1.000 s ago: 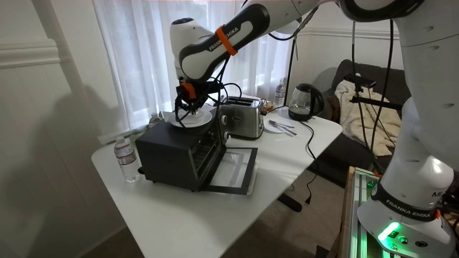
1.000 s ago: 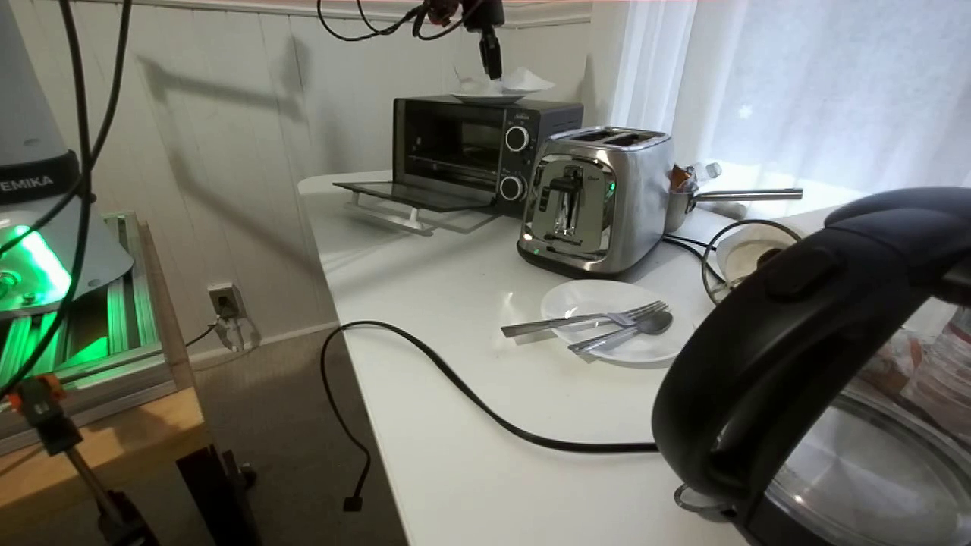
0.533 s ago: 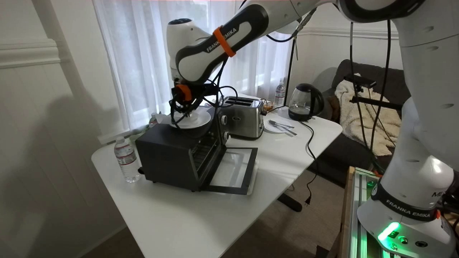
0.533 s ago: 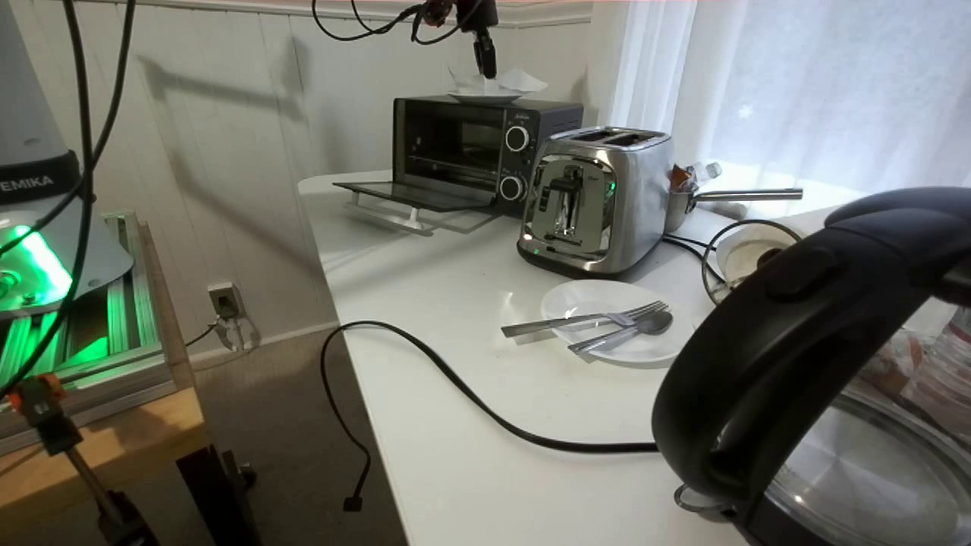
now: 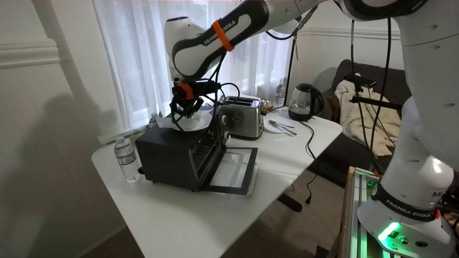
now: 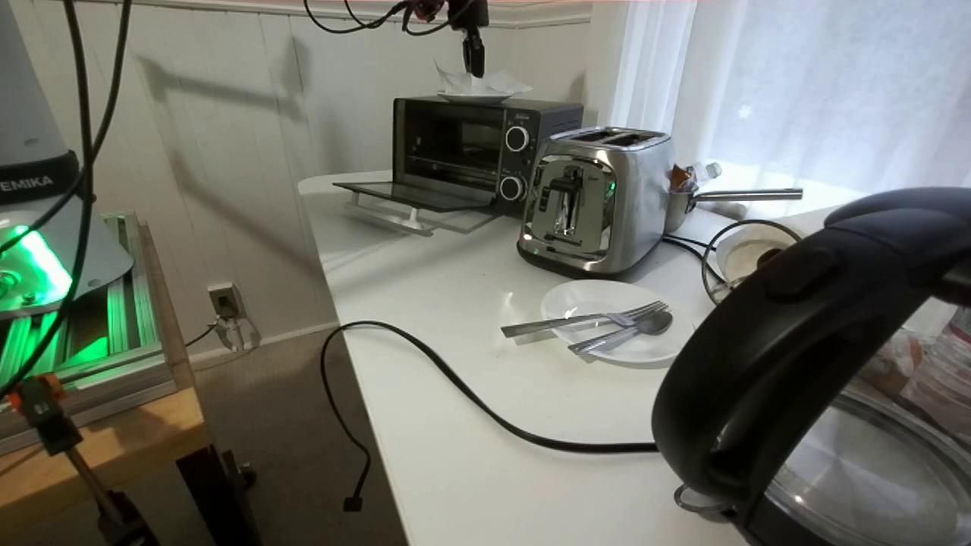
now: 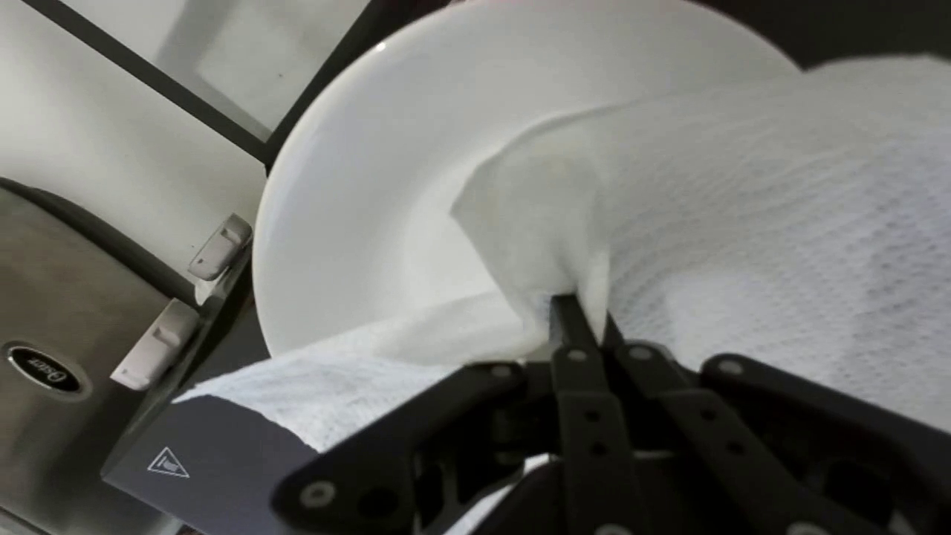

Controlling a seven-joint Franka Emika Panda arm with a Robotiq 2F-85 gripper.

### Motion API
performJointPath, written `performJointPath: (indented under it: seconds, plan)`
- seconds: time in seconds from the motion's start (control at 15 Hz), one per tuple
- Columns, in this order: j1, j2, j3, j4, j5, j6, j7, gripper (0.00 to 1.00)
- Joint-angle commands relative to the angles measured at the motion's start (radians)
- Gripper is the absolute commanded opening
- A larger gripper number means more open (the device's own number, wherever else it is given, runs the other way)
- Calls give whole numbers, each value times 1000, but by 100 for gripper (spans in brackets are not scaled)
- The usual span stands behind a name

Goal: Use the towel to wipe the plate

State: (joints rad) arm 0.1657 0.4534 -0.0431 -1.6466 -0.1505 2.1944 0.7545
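A white plate (image 7: 334,200) lies on top of the black toaster oven; it shows in both exterior views (image 5: 207,123) (image 6: 474,98). A thin white paper towel (image 7: 758,223) lies bunched over much of the plate and hangs past its rim; its raised corners show in an exterior view (image 6: 507,82). My gripper (image 7: 583,319) is shut on a pinched fold of the towel, pointing down over the plate's middle. The gripper also shows in both exterior views (image 5: 190,114) (image 6: 475,70). The towel hides part of the plate in the wrist view.
The toaster oven (image 5: 165,143) has its glass door (image 5: 233,168) folded down. A steel toaster (image 6: 592,205) stands beside it. Another white plate (image 6: 565,299) holds a fork and spoon. A water bottle (image 5: 126,159) stands by the oven; a kettle (image 5: 304,102) stands farther along the table.
My gripper has moved a short way across the oven top, leftward in both exterior views, then slightly back in one. The towel moves with it, and the plate has shifted a little too.
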Motion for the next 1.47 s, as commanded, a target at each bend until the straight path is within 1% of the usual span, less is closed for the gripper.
performJointPath:
  seconds: [0.0, 0.4, 0.6, 1.07, 1.2, 1.4]
  plan:
    - [-10, -14, 14, 0, 50, -57, -40, 0]
    - [3, 0, -2, 8, 27, -82, -27, 0]
    - [11, 11, -16, 4, -2, -23, 2, 0]
    - [26, 35, -62, 6, -89, 108, 120, 0]
    - [26, 35, -69, 3, -98, 129, 140, 0]
    - [20, 17, -62, -6, -81, 126, 140, 0]
